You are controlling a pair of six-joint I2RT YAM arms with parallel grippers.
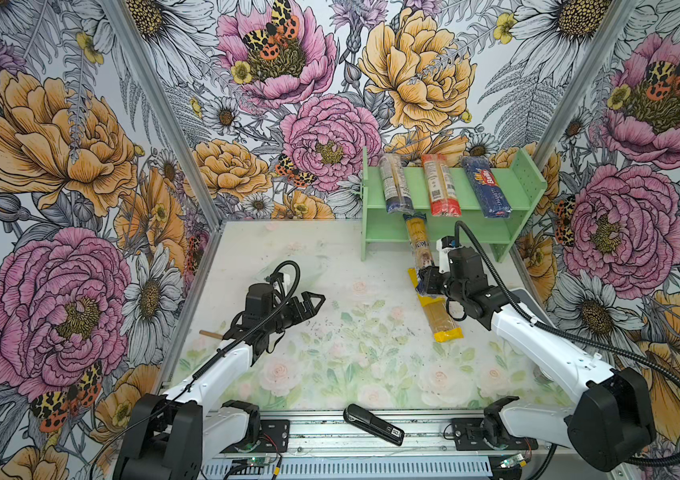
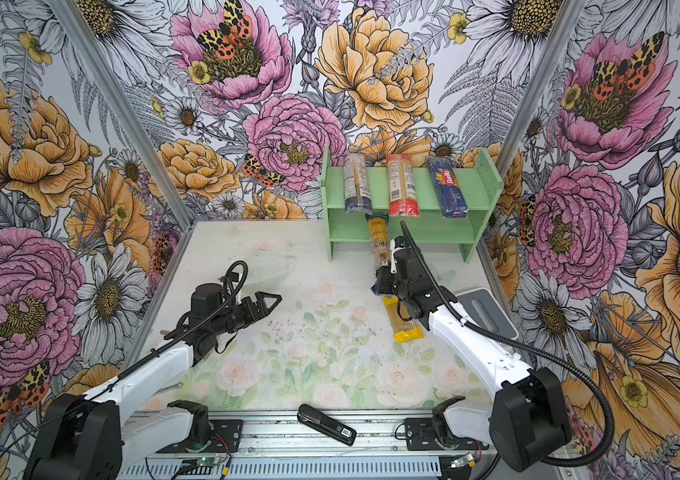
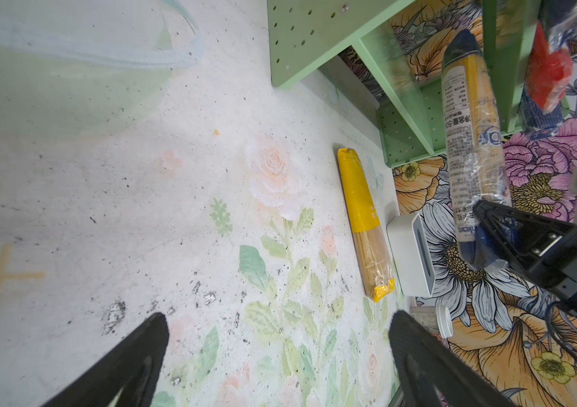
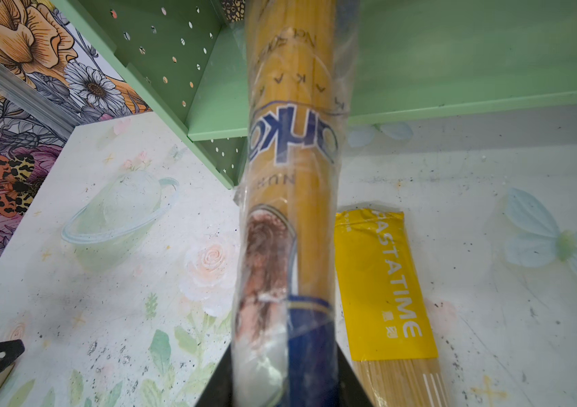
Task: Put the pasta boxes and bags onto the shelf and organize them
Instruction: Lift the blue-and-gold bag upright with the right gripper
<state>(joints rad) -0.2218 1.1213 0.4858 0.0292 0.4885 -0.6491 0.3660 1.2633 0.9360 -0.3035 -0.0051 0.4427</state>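
**Right arm lines up a fourth spaghetti pack with the shelf's lower tier**

The right end effector [image 1: 427, 282] is clamped on the dark-blue near end of the blue-gold windowed pack [image 1: 418, 245]. It holds the pack clear of the table [image 1: 288, 257], with the far end nosed under the front edge of the mint-green shelf [image 1: 415, 183], near its left side panel. Gripping the tail seemingly leaves the full length free to slide in end-first. The top tier carries the clear dark-blue-labelled pack [image 1: 394, 183], the red-ended pack [image 1: 440, 187] and the dark blue Barilla pack [image 1: 486, 187], laid front to back and apart, so the lower tier looks the natural free spot. The yellow pack [image 1: 442, 316] lies flat on the table beneath the held one, likely the last to go. The left end effector [image 3: 278, 320] hovers wide open and empty, well apart.
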